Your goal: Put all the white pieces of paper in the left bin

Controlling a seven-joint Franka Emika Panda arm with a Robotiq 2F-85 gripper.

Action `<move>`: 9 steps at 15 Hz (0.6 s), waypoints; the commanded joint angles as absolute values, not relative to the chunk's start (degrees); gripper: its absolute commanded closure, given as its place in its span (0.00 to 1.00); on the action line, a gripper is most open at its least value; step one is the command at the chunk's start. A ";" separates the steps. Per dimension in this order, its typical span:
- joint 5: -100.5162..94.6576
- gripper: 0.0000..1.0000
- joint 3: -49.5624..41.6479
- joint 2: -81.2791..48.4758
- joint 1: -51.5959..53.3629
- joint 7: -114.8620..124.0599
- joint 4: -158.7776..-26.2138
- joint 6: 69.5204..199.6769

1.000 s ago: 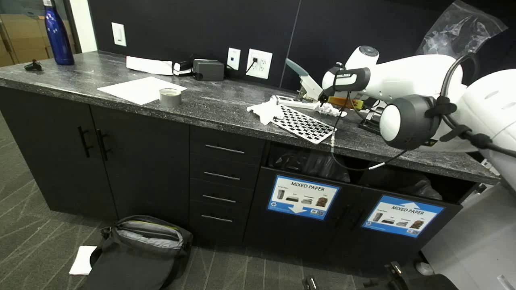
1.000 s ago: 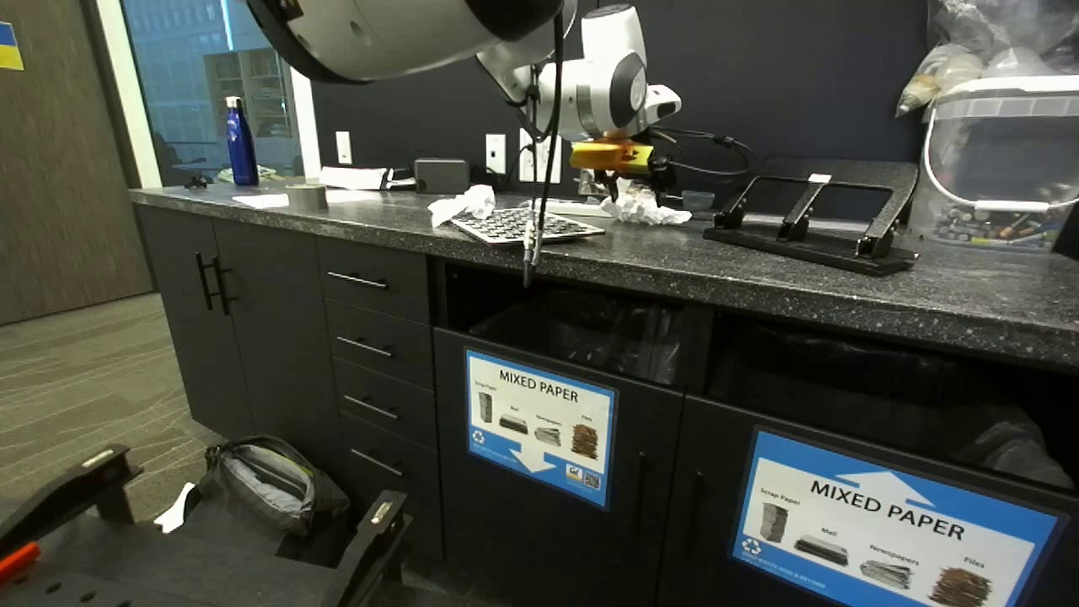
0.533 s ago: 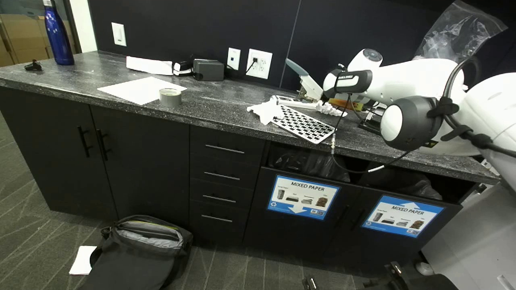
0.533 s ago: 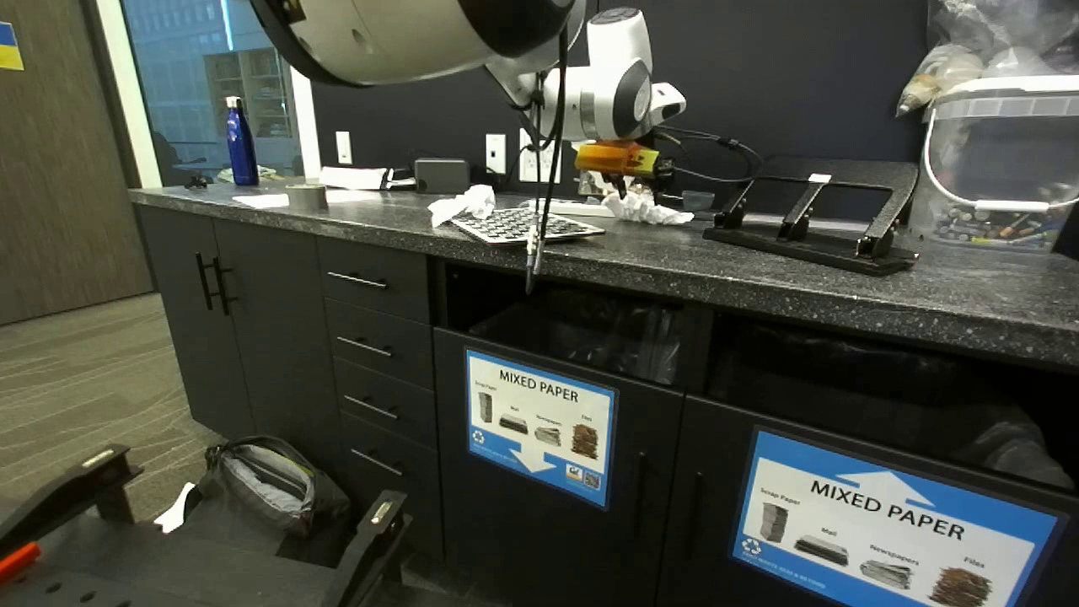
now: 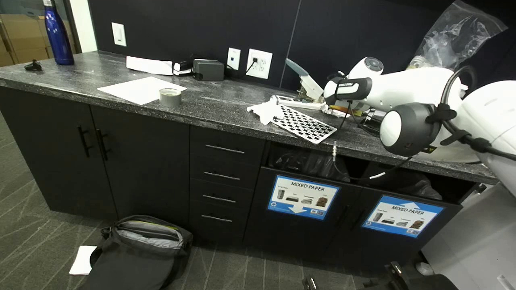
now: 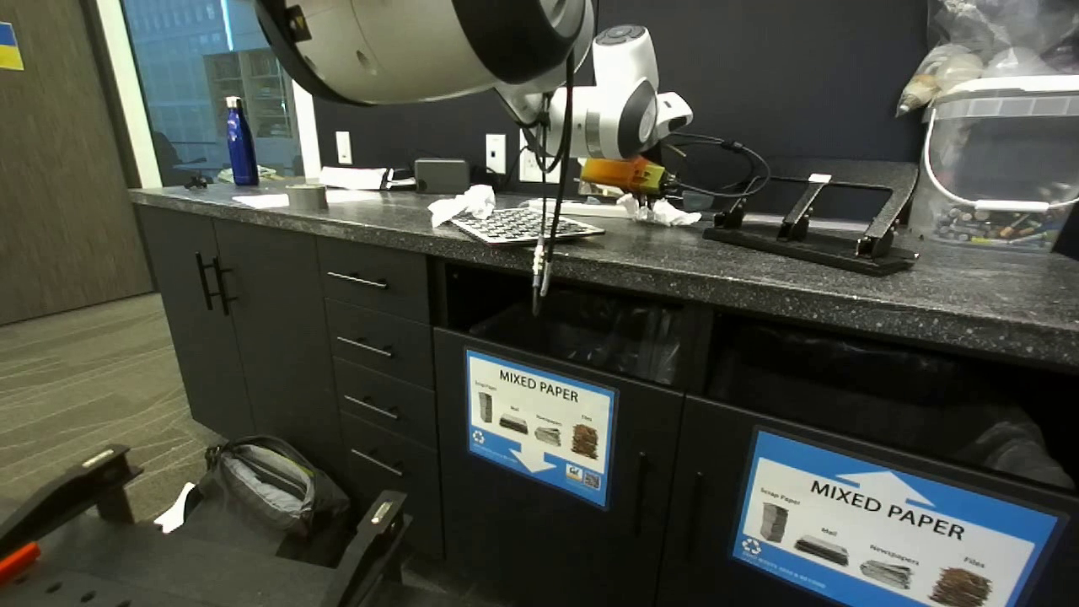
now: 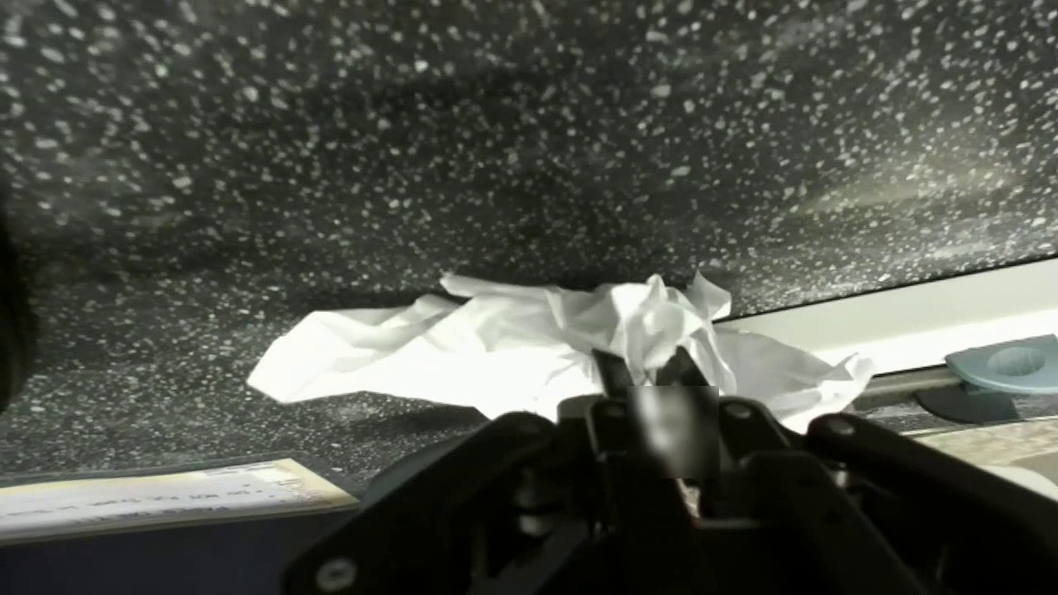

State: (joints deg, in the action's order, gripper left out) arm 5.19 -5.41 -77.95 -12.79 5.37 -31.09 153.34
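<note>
Holding, by the look of the wrist view, a gathered fold of crumpled white paper [image 7: 479, 355] between the fingers [image 7: 613, 373]: nearly together, with paper filling the narrow gap. Set into the paper right of its middle in that view, with a long wing spread to the left of the fingers, a shorter one to the right, and creased peaks standing just past the tips. Resting otherwise on the dark speckled surface [image 7: 496, 165]; at the right wing, overlapping a long white object [image 7: 909, 322] in that view, cannot tell whether touching. In an exterior view, pointing down from beneath an orange casing [image 6: 622, 175], with white paper showing on either side. In both exterior views, can also see a second white paper [image 5: 265, 110], crumpled at one end of the checkered mat [image 5: 308, 125] and well apart from the fingers. Below the front edge of the surface, with a blue-bordered label [image 6: 539, 430] on its front, the dark, open-topped left bin [image 6: 649, 413], well apart from both papers.
</note>
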 commanded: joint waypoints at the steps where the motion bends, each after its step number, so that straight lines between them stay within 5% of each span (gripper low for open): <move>1: 5.78 0.95 -3.72 -80.15 -13.88 3.45 -27.77 153.81; 9: 2.77 0.91 -8.48 -76.50 -11.51 8.00 -30.52 148.09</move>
State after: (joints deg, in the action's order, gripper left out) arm 4.60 -5.68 -77.68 -12.98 5.42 -31.00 150.03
